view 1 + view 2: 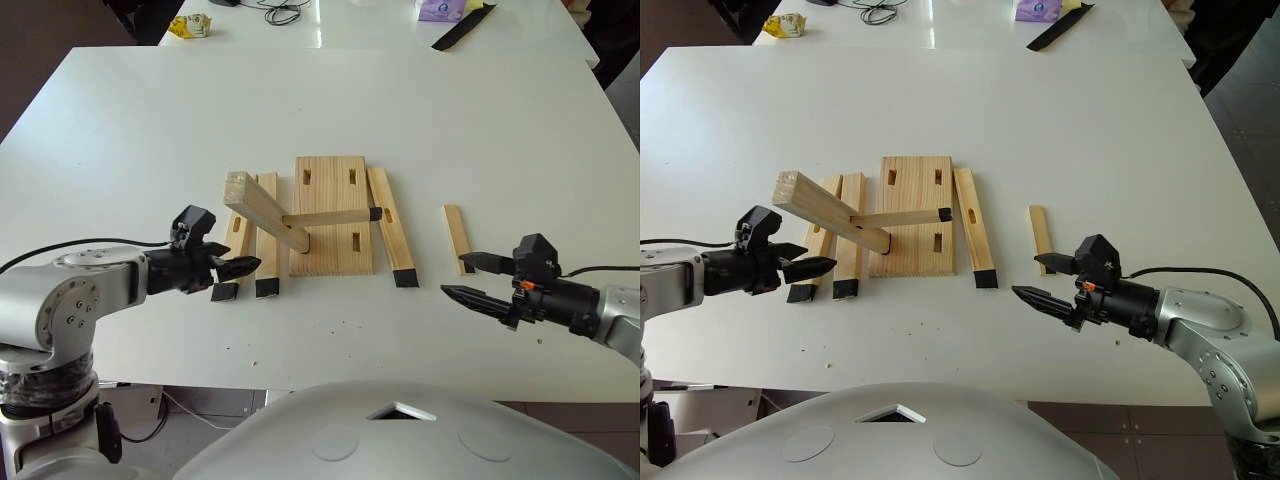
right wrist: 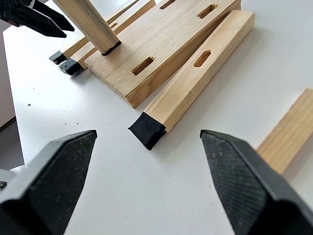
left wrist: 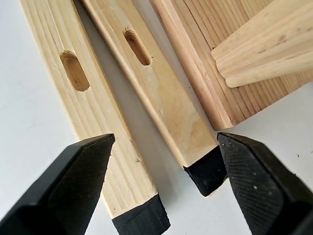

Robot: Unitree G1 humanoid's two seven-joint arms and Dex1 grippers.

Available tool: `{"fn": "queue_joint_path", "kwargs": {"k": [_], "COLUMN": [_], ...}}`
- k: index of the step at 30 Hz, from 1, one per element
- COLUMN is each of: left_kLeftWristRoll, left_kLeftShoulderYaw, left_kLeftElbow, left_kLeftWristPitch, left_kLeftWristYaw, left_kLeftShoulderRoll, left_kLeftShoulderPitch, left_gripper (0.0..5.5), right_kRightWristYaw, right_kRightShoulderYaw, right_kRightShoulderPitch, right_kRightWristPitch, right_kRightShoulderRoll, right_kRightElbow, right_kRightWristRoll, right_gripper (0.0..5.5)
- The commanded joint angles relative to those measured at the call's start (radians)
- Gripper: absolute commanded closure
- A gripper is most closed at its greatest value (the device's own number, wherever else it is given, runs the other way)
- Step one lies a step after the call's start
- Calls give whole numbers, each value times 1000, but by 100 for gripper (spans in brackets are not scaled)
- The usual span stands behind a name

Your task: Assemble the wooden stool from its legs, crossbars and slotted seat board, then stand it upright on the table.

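**White table (image 1: pixel 480 130), head view.** A rectangular, slotted, pale wooden seat board (image 1: pixel 335 190) lies flat at centre. 1 square wooden leg (image 1: pixel 262 210) sits in the board's 7 o'clock slot and leans toward 10 o'clock. A thin wooden crossbar (image 1: pixel 330 216) runs from this leg toward 3 o'clock. A pair of black-tipped wooden legs (image 1: pixel 267 235) lies flat at the board's 9 o'clock. A single black-tipped leg (image 1: pixel 392 230) lies just beside its 3 o'clock edge, and a short loose crossbar (image 1: pixel 455 232) lies farther toward 3 o'clock. The left gripper (image 1: pixel 816 257) hovers at the pair's black tips, fingers spread wide, holding nothing. The right gripper (image 1: pixel 453 274) hangs at the board's 4 o'clock, near the loose crossbar's end, fingers wide apart and empty.
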Motion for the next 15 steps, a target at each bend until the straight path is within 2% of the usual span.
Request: {"fn": "queue_joint_path", "kwargs": {"k": [1, 8, 15], "left_kLeftWristRoll": [36, 52, 73], "left_kLeftShoulderYaw": [-29, -43, -50], "left_kLeftElbow": [-11, 2, 14], "left_kLeftWristPitch": [-9, -21, -29], "left_kLeftWristYaw": [36, 43, 58], "left_kLeftShoulderRoll": [19, 43, 29], "left_kLeftShoulderPitch": [13, -46, -12], "left_gripper": [159, 159, 159], "right_kRightWristYaw": [-8, -14, -15], "right_kRightShoulderYaw": [3, 13, 21], "right_kRightShoulderPitch": [-3, -1, -6], "right_kRightWristPitch": [2, 0, -1], "right_kRightShoulderRoll": [2, 8, 6], "right_kRightElbow": [-3, -2, 5], "right_kRightWristRoll": [4, -1, 0], "right_gripper": [158, 158, 158]}}
